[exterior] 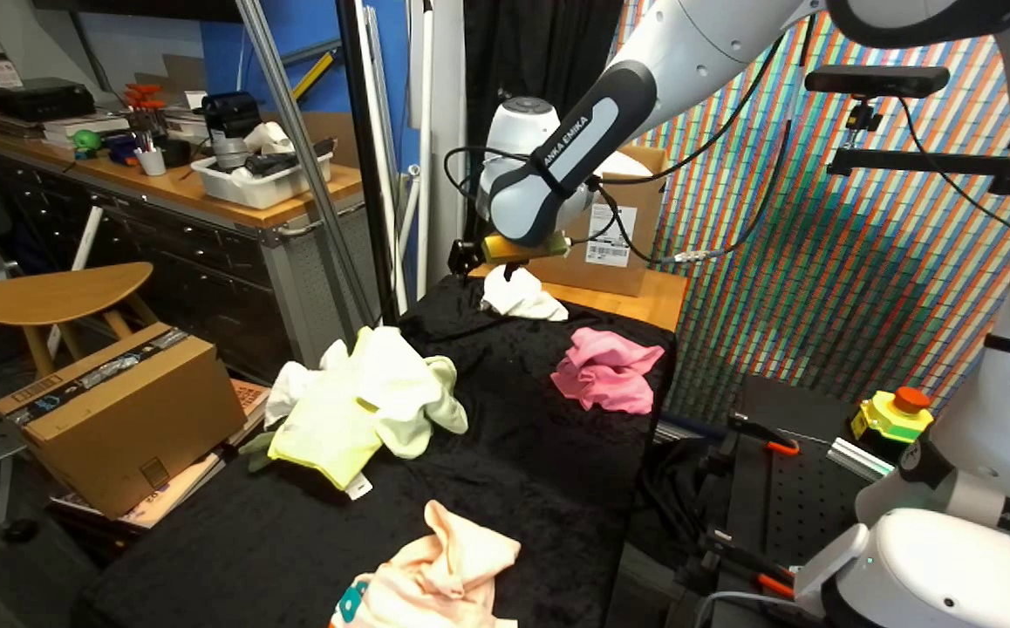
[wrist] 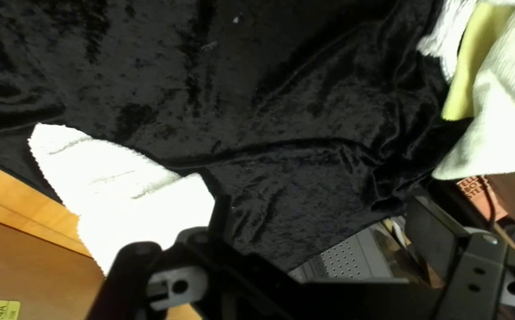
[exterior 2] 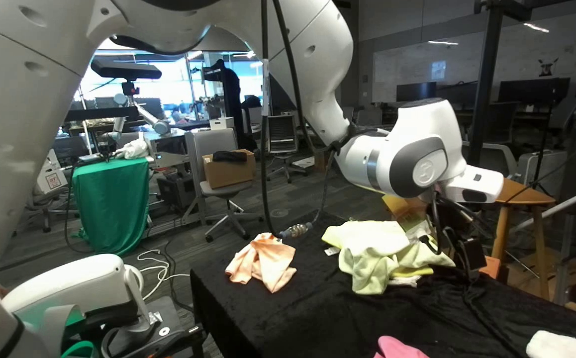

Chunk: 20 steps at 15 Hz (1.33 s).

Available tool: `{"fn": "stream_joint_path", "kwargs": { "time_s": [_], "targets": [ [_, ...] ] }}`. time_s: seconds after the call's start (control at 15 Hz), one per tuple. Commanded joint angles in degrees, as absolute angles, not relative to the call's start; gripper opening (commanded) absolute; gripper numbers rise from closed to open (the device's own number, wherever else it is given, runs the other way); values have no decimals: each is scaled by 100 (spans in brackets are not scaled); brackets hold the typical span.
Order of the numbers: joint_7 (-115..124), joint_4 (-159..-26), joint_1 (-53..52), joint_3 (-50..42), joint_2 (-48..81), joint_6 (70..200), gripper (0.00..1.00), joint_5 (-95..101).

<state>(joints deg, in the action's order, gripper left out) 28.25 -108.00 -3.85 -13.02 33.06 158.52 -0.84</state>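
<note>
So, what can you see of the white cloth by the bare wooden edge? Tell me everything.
The white cloth looks soft and fuzzy, like towelling, with a few creases. It lies loosely crumpled on the black cover and seems to overlap the wooden edge. In the wrist view the open tool hides part of it, but an exterior view shows a gap between them.

There was a decent lane over the black cover (exterior: 514, 401) between the light green cloth pile (exterior: 365, 401) and the pink cloth (exterior: 610, 371). It was tighter around the gripper (wrist: 322, 218), though: the white cloth (wrist: 128, 191) sat right by it, with a cardboard box (exterior: 610, 253) close behind. A black pole (exterior: 369, 174) crowded the cover's edge, and the peach cloth (exterior: 444, 567) partly blocked the lane's opposite end.
</note>
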Motion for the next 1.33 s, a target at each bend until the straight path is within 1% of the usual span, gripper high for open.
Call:
{"fn": "stream_joint_path", "kwargs": {
  "time_s": [0.0, 0.4, 0.8, 1.27],
  "targets": [
    [2869, -9911, -64, -1304, 3822, 15448, 100, -404],
    [3314, -8531, 295, -1392, 4773, 14794, 100, -700],
    [4290, -7168, 542, -1505, 5731, 14110, 100, -847],
    [5640, -6324, 616, -1799, 6461, 13427, 100, -606]
  ]
}}
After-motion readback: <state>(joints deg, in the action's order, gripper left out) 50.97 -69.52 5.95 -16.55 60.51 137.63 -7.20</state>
